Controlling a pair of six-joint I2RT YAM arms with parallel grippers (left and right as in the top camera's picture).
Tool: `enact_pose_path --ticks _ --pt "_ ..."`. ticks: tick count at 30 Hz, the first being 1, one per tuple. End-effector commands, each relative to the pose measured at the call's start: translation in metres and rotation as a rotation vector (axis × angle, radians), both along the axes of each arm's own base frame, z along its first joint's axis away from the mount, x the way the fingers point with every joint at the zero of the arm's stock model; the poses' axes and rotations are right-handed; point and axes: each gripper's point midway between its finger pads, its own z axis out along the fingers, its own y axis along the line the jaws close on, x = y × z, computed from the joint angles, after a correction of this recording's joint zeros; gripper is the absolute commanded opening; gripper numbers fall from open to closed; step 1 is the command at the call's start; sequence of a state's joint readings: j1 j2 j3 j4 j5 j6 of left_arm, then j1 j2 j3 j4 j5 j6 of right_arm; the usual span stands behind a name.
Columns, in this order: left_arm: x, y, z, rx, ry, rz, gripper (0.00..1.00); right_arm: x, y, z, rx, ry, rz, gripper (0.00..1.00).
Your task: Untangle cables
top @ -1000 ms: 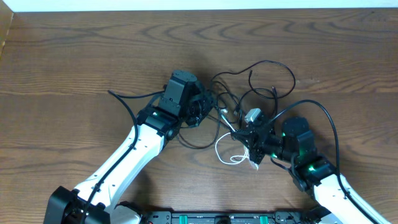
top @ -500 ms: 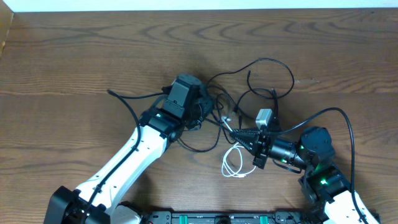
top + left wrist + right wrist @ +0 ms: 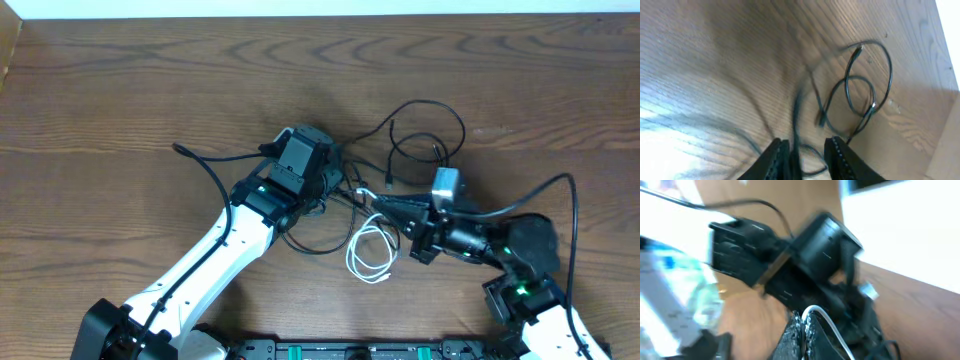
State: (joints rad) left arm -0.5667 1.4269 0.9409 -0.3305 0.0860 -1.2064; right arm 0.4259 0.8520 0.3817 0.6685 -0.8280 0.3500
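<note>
No text, label, brand, number or sign can be read in any view; both wrist views are blurred, and the overhead view shows no legible print

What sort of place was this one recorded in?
Probably an indoor robotics lab or test bench. A left arm and a right arm work at a plain wood-grain table, with nothing on it but a tangle of cables.
</note>
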Motion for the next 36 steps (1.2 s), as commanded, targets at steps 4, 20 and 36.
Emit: enact_pose_path --ticks 4,20,36 --pt "0.005 0.007 0.005 0.026 -0.032 0.03 0.37 -0.021 0.01 -0.026 -0.06 0.192 0.164 0.01" --pt "0.005 0.097 -0.02 0.222 0.093 0.197 0.47 -0.024 0.034 -0.07 -0.104 0.351 0.387 0.01" --pt "-0.019 0.13 -0.035 0.264 0.237 0.258 0.74 0.041 0.033 -0.103 -0.14 0.344 0.016 0.05"
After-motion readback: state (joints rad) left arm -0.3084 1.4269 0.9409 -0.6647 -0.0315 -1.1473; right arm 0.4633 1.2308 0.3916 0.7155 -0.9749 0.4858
